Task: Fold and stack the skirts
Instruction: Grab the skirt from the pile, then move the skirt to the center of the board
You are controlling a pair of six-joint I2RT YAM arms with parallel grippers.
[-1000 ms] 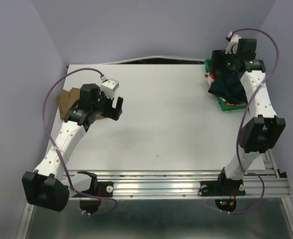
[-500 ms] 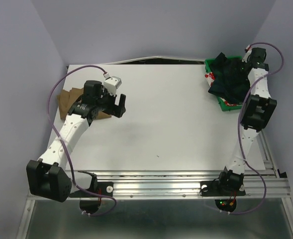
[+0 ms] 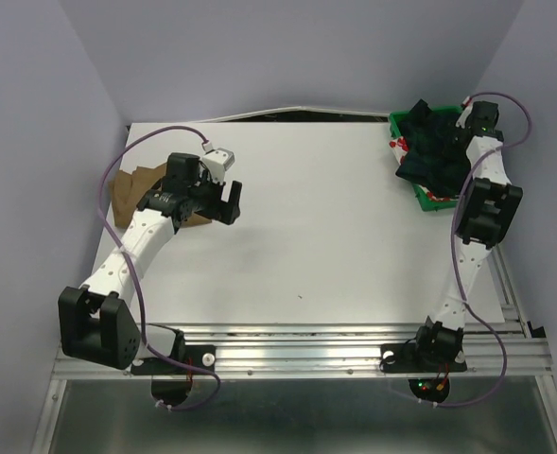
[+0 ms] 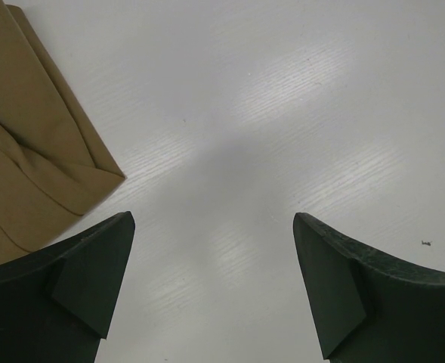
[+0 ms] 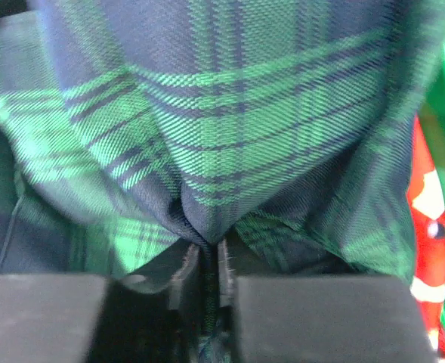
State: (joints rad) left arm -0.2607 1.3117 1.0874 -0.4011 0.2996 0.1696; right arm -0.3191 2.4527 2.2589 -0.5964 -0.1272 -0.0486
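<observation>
The dark green-navy plaid skirt (image 3: 434, 151) lies bunched in the green bin at the far right. My right gripper (image 5: 207, 261) is shut on a pinched fold of this plaid skirt (image 5: 230, 113); in the top view its wrist sits at the pile's far right edge. A bit of the white skirt with red flowers (image 5: 428, 212) shows beside the plaid and pokes out at the bin's left side (image 3: 403, 145). The tan-brown skirt (image 3: 131, 194) lies folded at the table's left edge. My left gripper (image 3: 229, 201) hovers open over bare table just right of the tan skirt (image 4: 26, 151).
The green bin (image 3: 439, 202) stands at the table's far right corner, close to the right wall. The white table (image 3: 316, 218) stretches between the two arms. Purple cables loop above each arm.
The right gripper dropped from above the bin to the pile's far right side and closed on the plaid fabric. The left arm shifted slightly, its gripper staying open.
</observation>
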